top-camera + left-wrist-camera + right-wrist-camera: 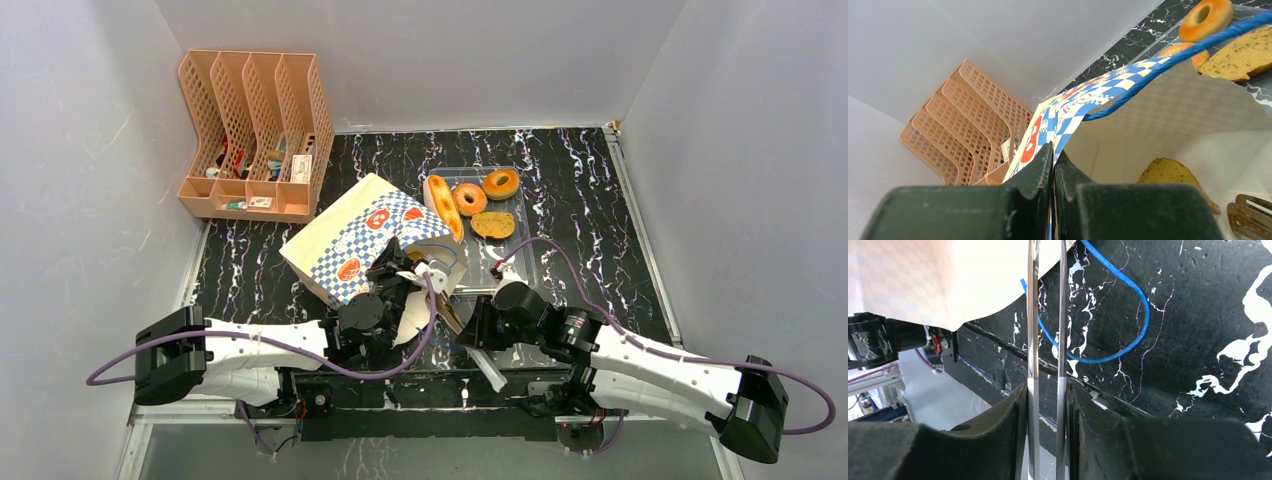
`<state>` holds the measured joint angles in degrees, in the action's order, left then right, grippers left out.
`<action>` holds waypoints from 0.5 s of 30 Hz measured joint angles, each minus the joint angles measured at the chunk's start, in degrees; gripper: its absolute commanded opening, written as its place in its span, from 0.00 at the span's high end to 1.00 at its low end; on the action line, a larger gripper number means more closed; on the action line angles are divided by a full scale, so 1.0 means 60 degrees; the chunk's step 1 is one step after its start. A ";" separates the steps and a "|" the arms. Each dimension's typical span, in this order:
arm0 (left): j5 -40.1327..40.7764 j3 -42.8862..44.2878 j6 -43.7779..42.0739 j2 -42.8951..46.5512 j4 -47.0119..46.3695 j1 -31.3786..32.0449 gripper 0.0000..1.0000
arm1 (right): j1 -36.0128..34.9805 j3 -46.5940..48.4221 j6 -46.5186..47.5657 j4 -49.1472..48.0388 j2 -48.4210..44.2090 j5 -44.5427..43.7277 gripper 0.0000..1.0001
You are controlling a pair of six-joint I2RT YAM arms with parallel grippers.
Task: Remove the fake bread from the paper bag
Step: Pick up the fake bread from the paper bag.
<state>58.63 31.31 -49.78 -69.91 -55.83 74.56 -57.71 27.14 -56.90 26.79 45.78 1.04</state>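
The left end effector (pixel 1053 162) pinches the checkered rim of the paper bag (pixel 345 245); the right end effector (pixel 1048 392) clamps thin metal tongs (pixel 1033 315). Fake bread (pixel 470 198) lies on the clear tray (pixel 512 265).

Peach mesh organizer (pixel 255 135) far left, clear tray (pixel 512 264), metal tongs (pixel 1033 340), marble tabletop (pixel 590 200)

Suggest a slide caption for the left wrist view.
Left fingers pinch the checkered edge of the paper bag; a ring bread and a brown slice lie beyond.

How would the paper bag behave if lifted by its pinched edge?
Probably floppy: the paper bag has a thin wall curving away from the left gripper. Likely light, lying on its side, so it may slide on the table.
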 measured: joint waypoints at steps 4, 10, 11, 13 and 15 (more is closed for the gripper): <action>-0.0127 -0.0004 0.0226 0.0058 0.0131 -0.0106 1.00 | 0.0022 0.0000 -0.0226 0.0073 -0.0160 0.0015 0.71; -0.0255 -0.0004 0.0608 0.0295 0.0503 -0.0109 1.00 | 0.0189 -0.0277 -0.0674 -0.0484 -0.0076 0.0280 0.69; -0.0288 -0.0004 0.0663 0.0339 0.0590 -0.0109 1.00 | 0.0226 -0.0361 -0.0780 -0.0645 -0.0029 0.0350 0.67; -0.0357 -0.0004 0.0787 0.0397 0.0754 -0.0109 1.00 | 0.0302 -0.0506 -0.0958 -0.0962 0.0073 0.0499 0.65; -0.0408 -0.0004 0.0896 0.0426 0.0922 -0.0109 1.00 | 0.0357 -0.0586 -0.1096 -0.1228 0.0120 0.0616 0.64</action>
<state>56.18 31.29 -44.40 -67.35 -50.30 73.91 -55.57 23.62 -63.48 19.42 46.50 4.73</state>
